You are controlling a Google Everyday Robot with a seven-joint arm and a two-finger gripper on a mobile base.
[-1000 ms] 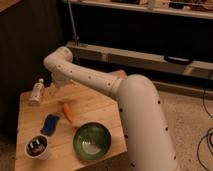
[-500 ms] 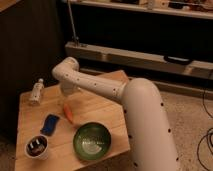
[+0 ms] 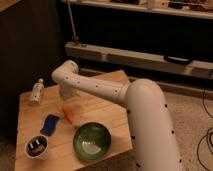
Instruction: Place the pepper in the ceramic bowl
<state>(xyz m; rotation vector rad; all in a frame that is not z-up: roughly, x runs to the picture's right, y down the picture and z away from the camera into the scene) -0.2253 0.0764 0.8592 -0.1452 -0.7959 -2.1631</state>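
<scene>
wooden table top point(image 3: 102, 95) carries everything. the claw point(image 3: 67, 100) has swung in and dropped to just above the pepper point(image 3: 68, 114), which lies on the wood beneath it; the claw's spread i can't make out. a grasp likely comes next; the green ceramic bowl point(image 3: 80, 134) sits near, in front of the pepper.

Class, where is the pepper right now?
Camera view: the pepper lies on the wooden table between the blue sponge and the ceramic bowl, just below the gripper.

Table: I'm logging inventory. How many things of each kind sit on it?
Bowl: 1
Cup: 1
Bottle: 1
Pepper: 1
Sponge: 1
Total: 5
Gripper hangs by the Pepper.
</scene>
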